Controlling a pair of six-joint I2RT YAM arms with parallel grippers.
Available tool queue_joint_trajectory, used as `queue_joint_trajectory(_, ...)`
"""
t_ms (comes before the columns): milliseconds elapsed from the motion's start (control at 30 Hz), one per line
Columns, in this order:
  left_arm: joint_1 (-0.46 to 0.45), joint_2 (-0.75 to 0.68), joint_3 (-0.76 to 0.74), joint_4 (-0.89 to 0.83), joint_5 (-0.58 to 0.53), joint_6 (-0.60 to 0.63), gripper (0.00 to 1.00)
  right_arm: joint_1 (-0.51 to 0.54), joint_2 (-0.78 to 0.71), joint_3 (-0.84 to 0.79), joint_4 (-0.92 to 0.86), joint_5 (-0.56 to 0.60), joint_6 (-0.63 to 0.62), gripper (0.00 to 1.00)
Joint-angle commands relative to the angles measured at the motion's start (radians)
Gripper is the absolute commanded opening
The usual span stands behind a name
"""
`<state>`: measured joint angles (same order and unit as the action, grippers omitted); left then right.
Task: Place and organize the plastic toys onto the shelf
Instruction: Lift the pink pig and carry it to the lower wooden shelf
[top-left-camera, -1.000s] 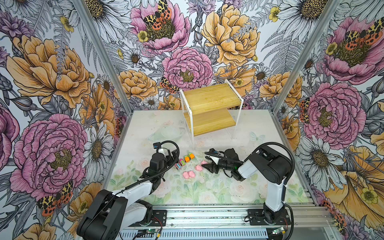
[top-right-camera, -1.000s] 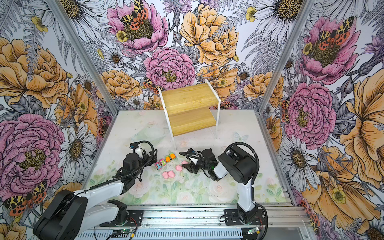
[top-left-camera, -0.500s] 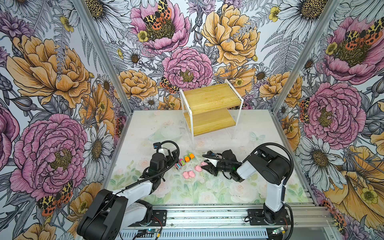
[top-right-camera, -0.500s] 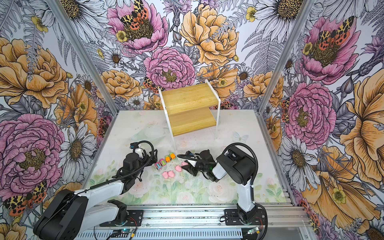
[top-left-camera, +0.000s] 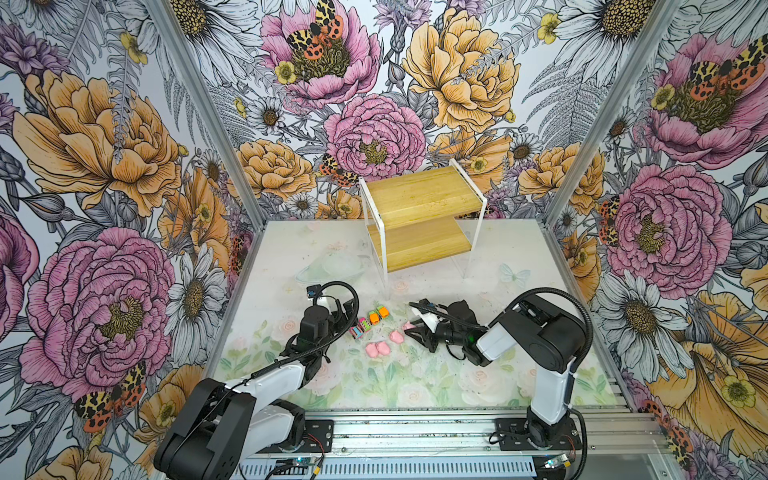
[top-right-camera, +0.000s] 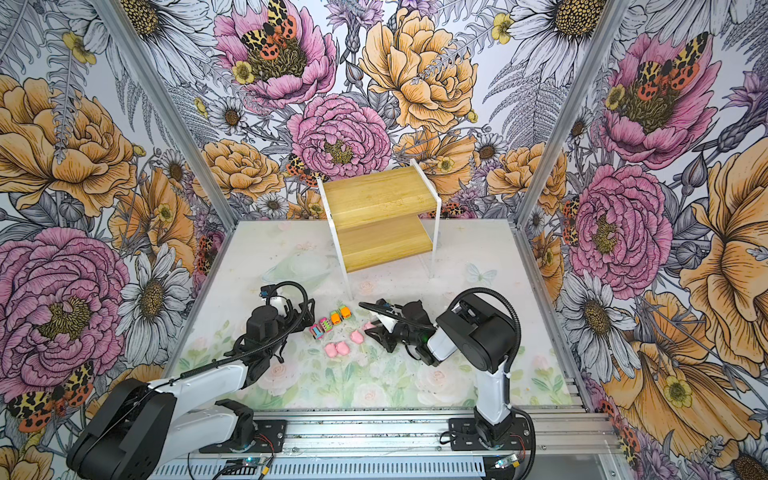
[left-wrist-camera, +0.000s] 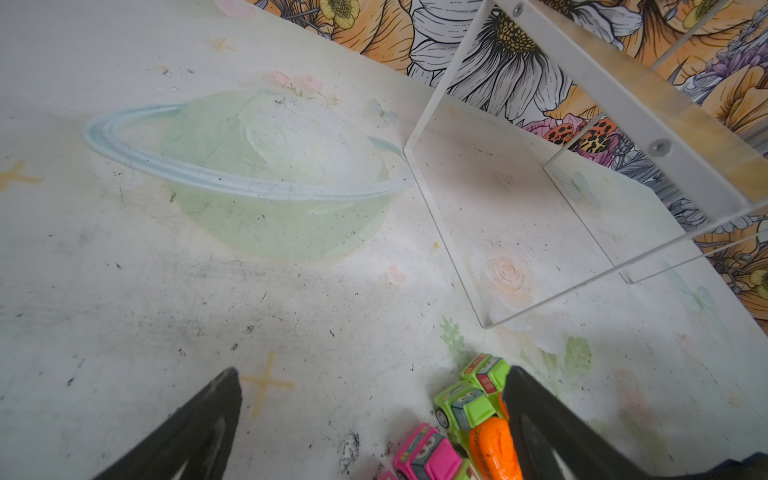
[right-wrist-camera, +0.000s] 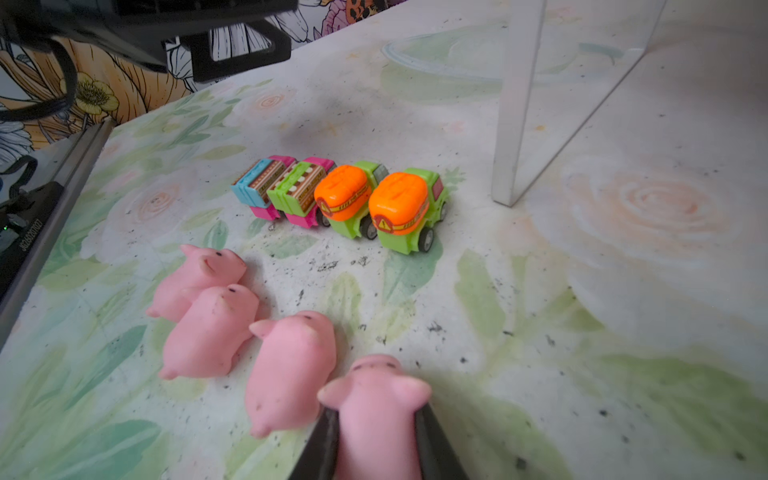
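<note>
- Right fingers (right-wrist-camera: 434, 444) are clenched on the flanks of the held pig (right-wrist-camera: 376, 395), low over the bench (top-left-camera: 498, 374); I cannot tell whether it is clear of the surface; left fingers (left-wrist-camera: 540, 424) are spread wide and empty, one just beside the orange-and-green cars (left-wrist-camera: 469, 407).
- The shelf (top-left-camera: 419, 195) sits at 12 o'clock on the bench with both boards bare; every toy is near the bench's centre, apart from it; in both top views the held pig is at 3 o'clock of the car row and the loose pigs (right-wrist-camera: 212, 328) are at 5 o'clock.
- Risks, as I judge them:
  - the pig's body looks rounded and smooth, so it may twist or slip out on the lift;
  - the nearest loose pig is just beside one finger, so rising could drag or tip it;
  - the shelf's white front leg (right-wrist-camera: 515, 104) stands between toys and boards, so a low carry toward 12 o'clock could strike it;
  - a small move of the left fingers could roll the cars.
- Count: four pigs, one held and three loose; two pink cars (right-wrist-camera: 266, 187); two orange-and-green cars; eight toys; one shelf, two boards; none placed yet.
</note>
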<state>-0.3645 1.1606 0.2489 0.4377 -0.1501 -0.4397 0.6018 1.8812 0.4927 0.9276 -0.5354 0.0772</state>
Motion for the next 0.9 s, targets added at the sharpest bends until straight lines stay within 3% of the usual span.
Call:
queue_joint_trajectory(0, -0.005, -0.005, -0.005, 0.010, -0.016, -0.002, 0.99, -0.045, -0.121, -0.030, 0.086, 0.054, 0.090, 0.27)
queue_joint_trajectory(167, -0.007, -0.019, 0.007, -0.014, -0.012, 0.000, 0.99, -0.144, -0.309, -0.041, 0.005, 0.135, 0.132, 0.27)
queue_joint_trajectory(367, -0.004, -0.058, 0.065, -0.122, -0.018, 0.044, 0.99, -0.228, -0.469, 0.101, -0.274, 0.321, 0.120, 0.27)
queue_joint_trajectory(567, 0.008, -0.090, 0.081, -0.157, -0.021, 0.084, 0.99, -0.261, -0.430, 0.295, -0.446, 0.422, 0.088, 0.28)
queue_joint_trajectory(867, 0.046, -0.101, 0.052, -0.137, 0.001, 0.088, 0.99, -0.270, -0.291, 0.451, -0.486, 0.520, 0.128, 0.27)
